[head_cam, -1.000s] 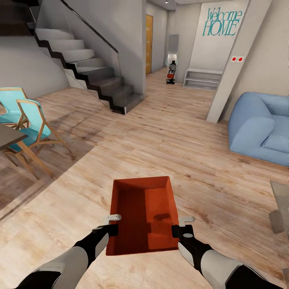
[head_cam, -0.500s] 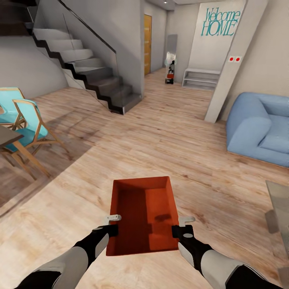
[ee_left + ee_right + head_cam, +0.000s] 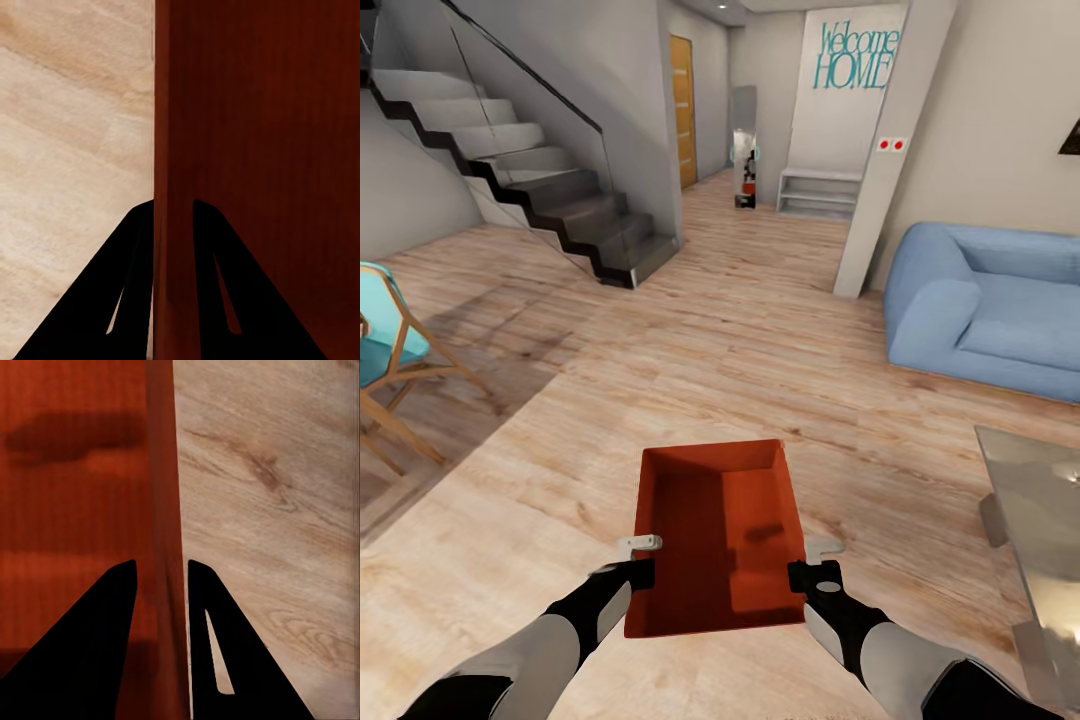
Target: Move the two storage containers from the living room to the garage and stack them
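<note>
Both grippers, L [image 3: 641,557] & R [image 3: 808,560], pinch opposite walls of storage container [image 3: 717,535], keeping it level for carrying thru living room.

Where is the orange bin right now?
In the head view the bin sits low and centre, held over the wood floor between the left end effector and right end effector, each clamped on a side wall.

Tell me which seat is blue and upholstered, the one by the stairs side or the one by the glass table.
The blue sofa, beside the glass table. The other seat is a turquoise chair on a bare wooden frame.
</note>
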`<state>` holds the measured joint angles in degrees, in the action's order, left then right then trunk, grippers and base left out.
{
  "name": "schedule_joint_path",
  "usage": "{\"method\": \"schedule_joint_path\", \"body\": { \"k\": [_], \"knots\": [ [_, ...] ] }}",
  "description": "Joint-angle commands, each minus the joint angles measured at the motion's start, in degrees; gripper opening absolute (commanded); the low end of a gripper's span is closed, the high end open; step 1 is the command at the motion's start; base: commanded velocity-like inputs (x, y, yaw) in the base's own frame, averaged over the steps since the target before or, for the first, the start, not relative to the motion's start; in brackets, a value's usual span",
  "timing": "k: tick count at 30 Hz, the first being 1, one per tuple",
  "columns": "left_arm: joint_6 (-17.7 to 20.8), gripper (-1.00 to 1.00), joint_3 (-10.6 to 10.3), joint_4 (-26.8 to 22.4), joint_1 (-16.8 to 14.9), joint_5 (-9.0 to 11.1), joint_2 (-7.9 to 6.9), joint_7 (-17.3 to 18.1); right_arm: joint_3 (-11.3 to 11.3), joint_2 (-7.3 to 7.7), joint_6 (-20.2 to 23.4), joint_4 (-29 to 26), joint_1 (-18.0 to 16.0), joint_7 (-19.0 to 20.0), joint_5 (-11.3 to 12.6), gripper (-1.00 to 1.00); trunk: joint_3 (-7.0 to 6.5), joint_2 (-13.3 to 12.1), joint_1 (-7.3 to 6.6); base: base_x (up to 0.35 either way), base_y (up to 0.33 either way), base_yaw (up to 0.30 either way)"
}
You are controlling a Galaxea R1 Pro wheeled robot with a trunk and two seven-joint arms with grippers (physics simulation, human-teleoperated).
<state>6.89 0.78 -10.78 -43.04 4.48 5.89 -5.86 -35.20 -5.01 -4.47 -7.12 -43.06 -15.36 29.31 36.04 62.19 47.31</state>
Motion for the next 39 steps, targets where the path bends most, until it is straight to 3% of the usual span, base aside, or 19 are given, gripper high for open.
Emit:
{"method": "schedule_joint_path", "body": {
  "k": [1, 12, 39],
  "knots": [
    [0.40, -1.00, -1.31, -0.12, 0.06, -0.43, -0.47, -0.64, 2.25, 0.09, -0.45, 0.09, -0.10, -0.46, 0.31, -1.00, 0.04, 0.03, 0.00, 0.000, 0.000, -0.241],
    [0.40, -1.00, -1.31, -0.12, 0.06, -0.43, -0.52, -0.61, 2.25, 0.09, -0.45, 0.09, -0.10, -0.46, 0.31, -1.00, 0.04, 0.03, 0.00, 0.021, 0.000, -0.203],
    [0.31, -1.00, -1.31, -0.03, 0.06, -0.50, -0.53, -0.57, 2.24, 0.09, -0.37, 0.09, -0.10, -0.46, 0.31, -1.00, 0.04, 0.03, 0.00, 0.315, 0.000, -0.004]
  ]
}}
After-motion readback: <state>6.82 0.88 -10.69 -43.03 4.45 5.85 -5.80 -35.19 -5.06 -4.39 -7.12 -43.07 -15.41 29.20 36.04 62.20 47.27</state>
